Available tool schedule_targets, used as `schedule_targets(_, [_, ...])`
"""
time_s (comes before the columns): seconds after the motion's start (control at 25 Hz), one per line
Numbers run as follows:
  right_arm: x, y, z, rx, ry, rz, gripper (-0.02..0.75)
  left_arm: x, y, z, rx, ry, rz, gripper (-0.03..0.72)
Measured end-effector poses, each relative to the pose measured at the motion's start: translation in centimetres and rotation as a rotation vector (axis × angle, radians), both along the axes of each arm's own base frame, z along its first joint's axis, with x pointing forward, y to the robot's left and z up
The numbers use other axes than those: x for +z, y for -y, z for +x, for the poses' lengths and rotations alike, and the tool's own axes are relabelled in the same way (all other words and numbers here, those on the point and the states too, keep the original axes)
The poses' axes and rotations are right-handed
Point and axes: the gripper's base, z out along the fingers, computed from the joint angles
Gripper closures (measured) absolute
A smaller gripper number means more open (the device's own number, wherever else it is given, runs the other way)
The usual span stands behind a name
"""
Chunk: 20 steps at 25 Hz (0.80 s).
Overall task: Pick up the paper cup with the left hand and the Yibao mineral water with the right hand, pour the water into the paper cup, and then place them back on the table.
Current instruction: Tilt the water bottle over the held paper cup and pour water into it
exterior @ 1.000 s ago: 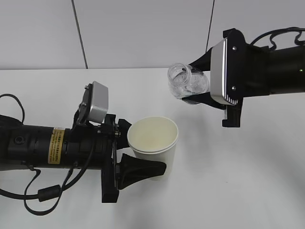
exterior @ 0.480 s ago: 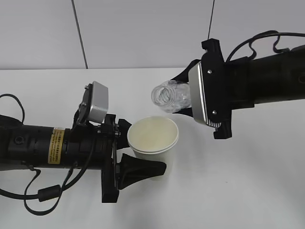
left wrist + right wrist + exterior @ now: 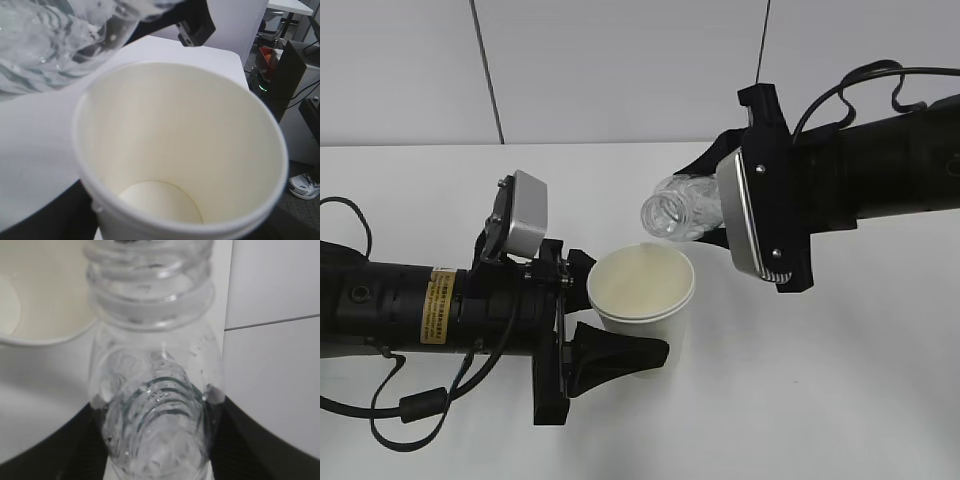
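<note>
My left gripper [image 3: 605,320] is shut on the white paper cup [image 3: 642,297], holding it upright just above the table [image 3: 820,400]. The cup [image 3: 185,150] looks dry inside, with its bottom showing. The Yibao mineral water [image 3: 682,208] is a clear capless bottle, tipped nearly flat in my right gripper [image 3: 715,205], which is shut on its body. Its open mouth points left and down, just above the cup's far rim. In the right wrist view the bottle [image 3: 155,390] fills the frame between two black fingers [image 3: 250,435], with the cup's rim [image 3: 45,330] beyond it. No stream of water shows.
The white table runs back to a grey panelled wall [image 3: 620,70]. Cables [image 3: 390,420] from the left arm loop over the table at the front left. In the left wrist view, equipment and a shoe [image 3: 302,185] lie past the table's edge.
The right arm has carried the bottle left and down towards the cup and tipped it further, so its mouth now hangs over the cup's far rim. The left arm and cup have stayed still.
</note>
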Motion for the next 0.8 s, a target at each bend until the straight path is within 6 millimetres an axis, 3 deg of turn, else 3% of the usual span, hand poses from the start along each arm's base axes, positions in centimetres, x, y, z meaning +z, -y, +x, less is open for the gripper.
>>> schedule_targets(0.36, [0.1,0.0,0.0,0.037,0.048,-0.042,0.305,0.0,0.0,0.0,0.0,0.0,0.0,0.253])
schedule_targets(0.8, [1.6,-0.3,0.7,0.071,0.128,-0.072,0.305,0.0,0.0,0.0,0.001,0.0,0.003,0.253])
